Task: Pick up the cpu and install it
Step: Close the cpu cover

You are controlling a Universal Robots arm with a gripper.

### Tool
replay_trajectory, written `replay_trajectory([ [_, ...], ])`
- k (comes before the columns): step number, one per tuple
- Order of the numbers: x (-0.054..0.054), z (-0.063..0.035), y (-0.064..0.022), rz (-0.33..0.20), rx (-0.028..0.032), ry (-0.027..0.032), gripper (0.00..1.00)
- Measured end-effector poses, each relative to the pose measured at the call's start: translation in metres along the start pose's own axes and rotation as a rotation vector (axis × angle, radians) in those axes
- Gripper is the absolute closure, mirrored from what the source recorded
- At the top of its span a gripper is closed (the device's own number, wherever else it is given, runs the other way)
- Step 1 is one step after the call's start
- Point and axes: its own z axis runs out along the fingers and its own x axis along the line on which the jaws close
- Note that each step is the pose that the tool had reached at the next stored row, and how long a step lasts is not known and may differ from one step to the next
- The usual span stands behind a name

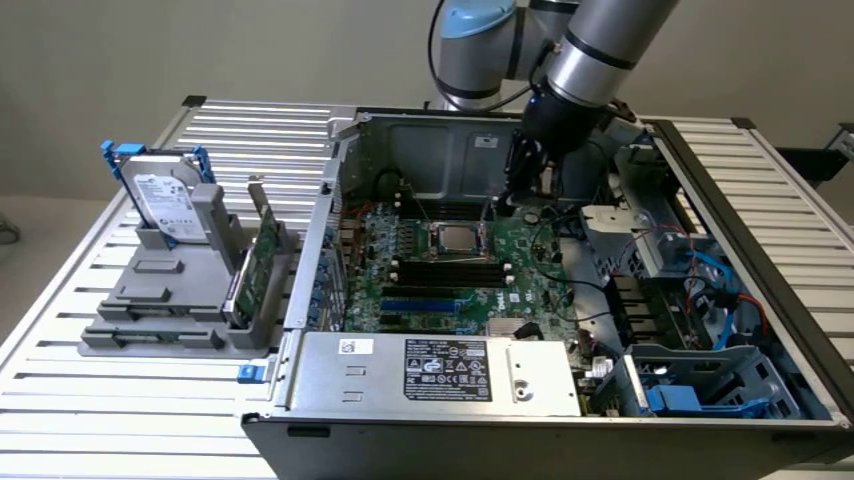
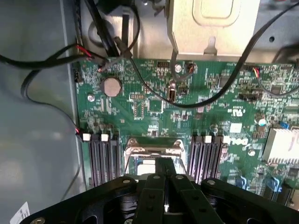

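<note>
Our gripper (image 2: 164, 173) hangs closed, holding nothing we can see, above the cpu (image 2: 145, 167) lying in the socket (image 2: 154, 145). We judge squareness over it matters most.

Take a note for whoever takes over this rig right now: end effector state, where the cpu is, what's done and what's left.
End effector: shut, nothing between its fingers, poised over the motherboard close to the socket.
Cpu: lying in the socket, inside the open computer case.
Done: the cpu is off the end effector and in place.
Left: I cannot tell whether it is fully seated or the socket frame is latched.
</note>
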Motion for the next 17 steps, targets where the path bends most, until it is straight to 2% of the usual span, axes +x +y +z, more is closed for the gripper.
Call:
replay_trajectory([
  [3,0.000,0.0004,-0.0014,0.001,0.0404,-0.0135,0.89],
  [5,0.000,0.0008,-0.0024,0.001,0.0652,-0.0210,0.89],
  [7,0.000,0.0012,-0.0037,0.000,0.0884,-0.0269,0.89],
  [9,0.000,0.0018,-0.0054,0.000,0.1082,-0.0307,0.89],
  [10,0.000,0.0023,-0.0064,-0.001,0.1147,-0.0320,0.89],
  [11,0.000,0.0033,-0.0081,-0.003,0.1183,-0.0328,0.89],
  [13,0.000,0.0066,-0.0127,-0.005,0.1202,-0.0334,0.89],
  [17,0.001,0.0149,-0.0241,-0.011,0.1202,-0.0352,0.89],
])
